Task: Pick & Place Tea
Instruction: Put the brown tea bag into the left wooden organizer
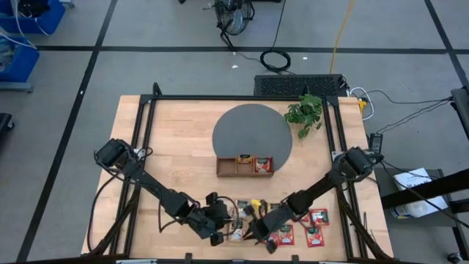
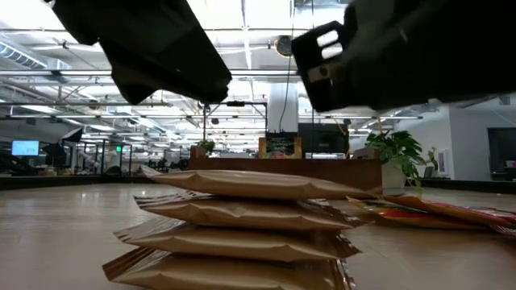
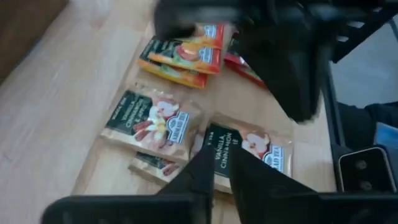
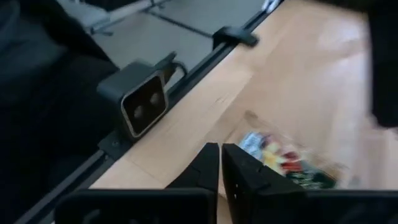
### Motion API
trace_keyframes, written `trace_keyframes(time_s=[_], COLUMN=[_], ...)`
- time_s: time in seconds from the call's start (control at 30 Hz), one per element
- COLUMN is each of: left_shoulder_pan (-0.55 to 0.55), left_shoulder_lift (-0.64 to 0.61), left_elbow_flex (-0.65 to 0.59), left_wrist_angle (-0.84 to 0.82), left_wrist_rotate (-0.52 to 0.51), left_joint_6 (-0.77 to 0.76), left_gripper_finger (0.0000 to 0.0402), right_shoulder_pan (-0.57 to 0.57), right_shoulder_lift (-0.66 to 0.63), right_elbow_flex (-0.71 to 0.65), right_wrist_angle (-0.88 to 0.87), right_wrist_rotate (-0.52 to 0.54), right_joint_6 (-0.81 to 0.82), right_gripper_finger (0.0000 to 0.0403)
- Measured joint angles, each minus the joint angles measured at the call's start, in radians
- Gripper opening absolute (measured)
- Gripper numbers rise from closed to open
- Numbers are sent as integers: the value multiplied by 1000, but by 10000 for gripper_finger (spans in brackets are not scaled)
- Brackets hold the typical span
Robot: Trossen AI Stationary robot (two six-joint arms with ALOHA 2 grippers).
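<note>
Several flat tea sachets lie near the table's near edge. The beige-green ones form a loose stack, the orange-yellow ones lie beyond them, and the red ones are toward the right. My left gripper hovers slightly open over the beige-green stack. My right gripper is shut just to its right, above the table, with one sachet ahead of its fingers. In the low view both grippers hang above the stack, clear of it.
A three-slot wooden tray with sachets in it stands at the near rim of a round grey mat. A small green plant is at the far right. A black frame rail with a small camera runs along the near edge.
</note>
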Motion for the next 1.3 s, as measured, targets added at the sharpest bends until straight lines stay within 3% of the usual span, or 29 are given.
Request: trace_keyframes(time_s=[0.2, 0.43, 0.8, 1.07, 1.2, 1.3], left_shoulder_pan=[-13, -5, 65, 65, 66, 66], left_shoulder_lift=[0, 26, 93, 93, 93, 93], left_elbow_flex=[0, 0, 0, 0, 0, 0], left_wrist_angle=[6, -7, 17, 35, 35, 24], left_wrist_rotate=[2, 13, 125, 169, 168, 168], left_joint_6=[1, -78, -125, -122, -122, -122], left_gripper_finger=[141, 228, 284, 250, 190, 123], right_shoulder_pan=[5, -6, -26, -42, -47, -50], right_shoulder_lift=[78, 82, 82, 82, 82, 82], right_elbow_flex=[79, 81, 77, 59, 59, 59], right_wrist_angle=[-5, -62, -113, -111, -112, -119], right_wrist_rotate=[4, 36, 35, 38, 59, 64], right_joint_6=[-20, -9, 3, 27, 41, 41], right_gripper_finger=[6, 6, 6, 6, 6, 6])
